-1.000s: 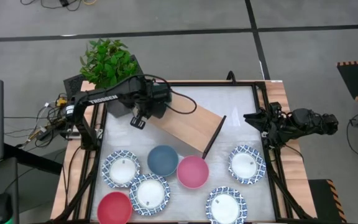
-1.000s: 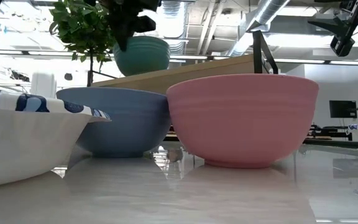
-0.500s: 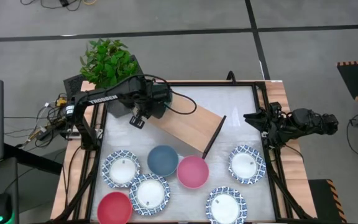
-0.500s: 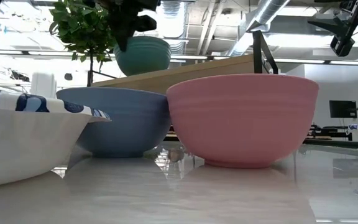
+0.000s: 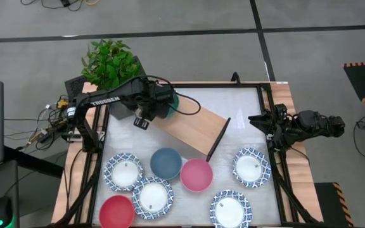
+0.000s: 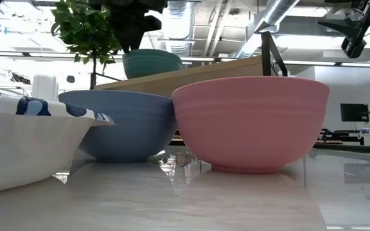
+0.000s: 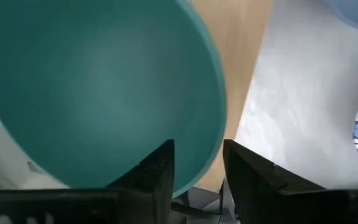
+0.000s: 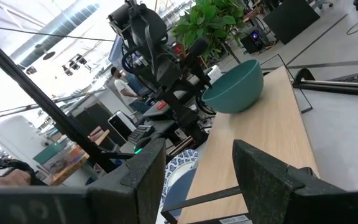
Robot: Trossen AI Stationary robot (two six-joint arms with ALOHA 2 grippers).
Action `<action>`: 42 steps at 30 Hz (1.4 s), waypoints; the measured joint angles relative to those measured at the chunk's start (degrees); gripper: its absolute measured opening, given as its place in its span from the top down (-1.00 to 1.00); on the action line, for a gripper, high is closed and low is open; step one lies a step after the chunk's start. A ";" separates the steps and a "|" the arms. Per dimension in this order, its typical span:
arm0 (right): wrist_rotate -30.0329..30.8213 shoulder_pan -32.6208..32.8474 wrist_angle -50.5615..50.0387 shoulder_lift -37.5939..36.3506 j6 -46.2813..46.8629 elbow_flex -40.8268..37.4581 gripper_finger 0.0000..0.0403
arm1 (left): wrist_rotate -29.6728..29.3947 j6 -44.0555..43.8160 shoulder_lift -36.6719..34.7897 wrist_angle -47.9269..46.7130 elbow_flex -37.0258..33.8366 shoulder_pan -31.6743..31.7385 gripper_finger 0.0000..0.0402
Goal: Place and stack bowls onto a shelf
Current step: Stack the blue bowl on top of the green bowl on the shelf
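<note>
**A:** Where's the green bowl [image 6: 151,63]?

**B:** On the far-left end of the shelf [image 5: 192,130], by the plant [image 5: 109,63]. I put it at the end so the rest of the plank stays free for the others. Left gripper [image 7: 197,177] is right at it, with one finger inside the rim and one outside. From the wrist view I think it's opening and letting go of the wall.

**A:** Is the bowl sitting flat?

**B:** Looks level in the low view, base on the plank.

**A:** Right arm?

**B:** Parked off the right table edge, right gripper [image 8: 194,171] about half open, holding nothing.

**A:** What's left?

**B:** Blue bowl [image 5: 166,163], pink bowl [image 5: 196,175], red bowl [image 5: 116,211] and four patterned white ones are all on the table near the front.
</note>
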 joint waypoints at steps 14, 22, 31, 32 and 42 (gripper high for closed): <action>0.00 -0.02 -0.02 0.00 -0.15 0.00 -0.05 | 22.82 -11.84 -1.46 -0.90 8.19 -9.29 0.35; 0.00 -0.02 -0.23 0.00 -0.63 0.00 -0.05 | 19.04 -14.82 -1.38 -0.57 1.62 -24.21 0.35; -0.02 -0.02 -3.61 0.02 1.04 0.00 -0.05 | 17.76 -19.28 -1.33 7.14 -14.45 -27.51 0.36; -0.08 -0.01 -3.57 0.00 1.23 0.00 -0.05 | 17.78 -19.43 -1.33 9.42 -16.40 -27.94 0.36; -0.17 -0.01 -3.57 0.00 1.40 0.00 -0.05 | 11.34 -21.34 -1.31 28.46 -26.69 -32.12 0.36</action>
